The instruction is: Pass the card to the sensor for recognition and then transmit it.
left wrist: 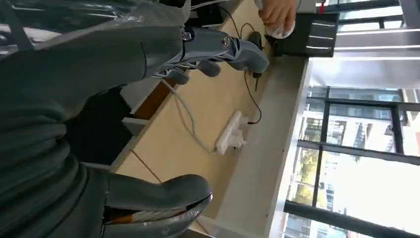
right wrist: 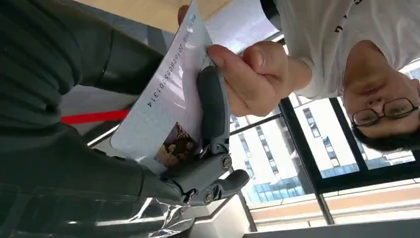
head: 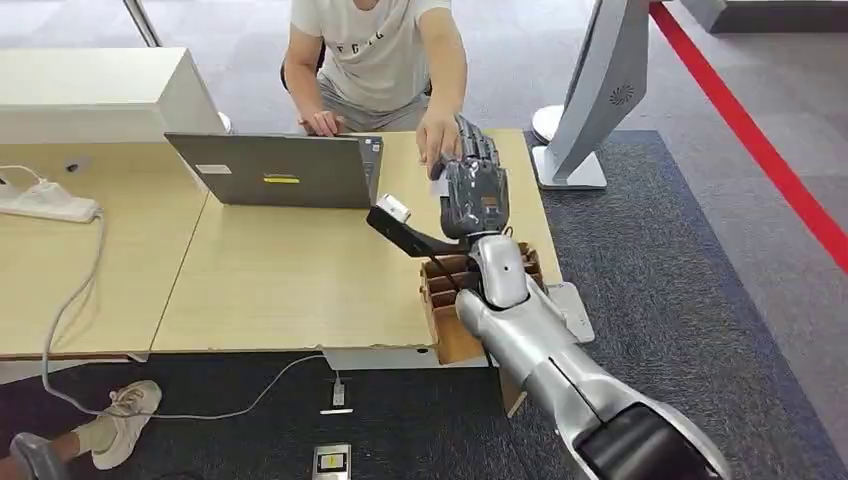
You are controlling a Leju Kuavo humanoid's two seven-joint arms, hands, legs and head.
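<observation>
step: handover leg, judged. The card (right wrist: 166,106) is being offered across the counter (head: 290,270) to a person's hand (head: 438,140); the sensor pass looks done, but that can't be confirmed from here.
card location: sitting in the right hand (head: 472,185), raised over the far right part of the counter, just beyond the right wrist camera's black bracket with its small white head. In the right wrist view the card is showing a printed number and a small picture.
right fingers: gripping the card. The index finger is pressing on the card's face, and the thumb is behind it. Closed on the card, not spread.
person: the person's hand (right wrist: 252,74) is pinching the card's far end, with the thumb on its face just beyond the robot's index fingertip. Both are holding it at once.
left hand: left hand (left wrist: 163,198) is hanging beside the counter edge, holding nothing. Fingers (left wrist: 213,54) are lying apart and lightly bent, touching nothing.
next move: calling for the right fingers to ease off the card so the person takes it clean. Letting go should wait until the person's pinch is firm.
risk: a tug while the index finger is pressing could bend the card, and a too-early release could drop it onto the counter.
other: a laptop (head: 280,170) is open in front of the person, a cardboard box (head: 450,300) is at the near counter edge under the right arm, and a power strip (head: 45,203) is lying far left.
</observation>
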